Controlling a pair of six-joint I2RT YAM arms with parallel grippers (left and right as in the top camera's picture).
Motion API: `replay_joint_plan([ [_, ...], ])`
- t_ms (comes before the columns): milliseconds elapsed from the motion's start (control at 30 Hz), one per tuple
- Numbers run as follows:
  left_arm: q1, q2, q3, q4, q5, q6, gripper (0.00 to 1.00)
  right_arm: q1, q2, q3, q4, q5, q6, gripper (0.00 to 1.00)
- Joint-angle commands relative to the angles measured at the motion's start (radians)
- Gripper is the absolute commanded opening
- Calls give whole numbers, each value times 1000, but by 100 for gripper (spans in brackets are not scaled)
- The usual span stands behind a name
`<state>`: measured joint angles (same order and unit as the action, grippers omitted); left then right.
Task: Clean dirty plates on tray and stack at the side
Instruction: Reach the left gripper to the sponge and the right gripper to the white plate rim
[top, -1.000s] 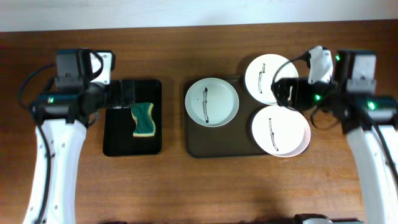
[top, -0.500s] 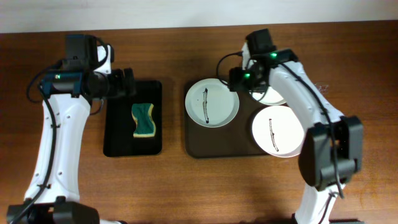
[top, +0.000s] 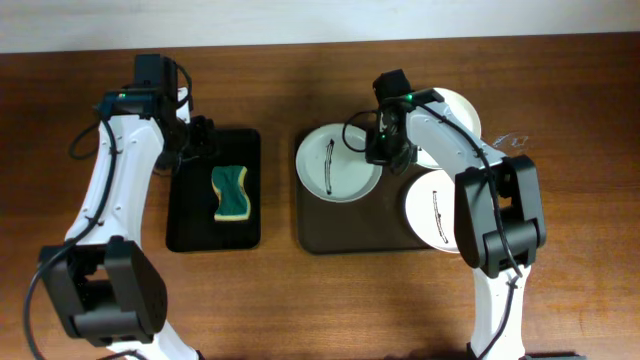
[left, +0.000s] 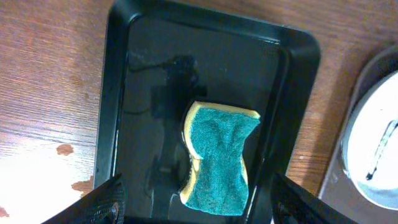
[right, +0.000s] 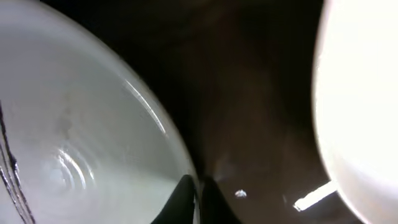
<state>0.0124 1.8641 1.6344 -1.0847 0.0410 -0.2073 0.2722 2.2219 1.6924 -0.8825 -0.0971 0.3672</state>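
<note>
Left pincer (left: 198, 194) gapes wide over a green sponge (left: 219, 158) in the black tray (left: 140, 93). On the counter (top: 300, 300), the brown tray (top: 350, 228) lies lengthwise left-to-right. It carries three plates (top: 335, 170), their marks running front-to-back. Only the wrist view shows the right pincer (right: 199, 200) nearly together at the left plate (right: 74, 124) rim; whether it grips, I cannot tell.

table (top: 300, 300): brown wood, glare patch | beyond far edge: pale wall strip (top: 300, 20)

Robot lab: wood table (top: 320, 300), 2 arms (top: 100, 215)
</note>
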Motion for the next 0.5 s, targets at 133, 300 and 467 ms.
replay_joint_plan([
  [133, -27, 130, -16, 6, 89, 66, 69, 10, 12, -21, -4, 12, 16, 4],
  [300, -76, 215, -16, -10, 93, 89, 55, 10, 12, -21, -4, 12, 16, 4],
  [467, -79, 298, -16, -36, 42, 17, 47, 10, 12, -21, -5, 12, 16, 4],
])
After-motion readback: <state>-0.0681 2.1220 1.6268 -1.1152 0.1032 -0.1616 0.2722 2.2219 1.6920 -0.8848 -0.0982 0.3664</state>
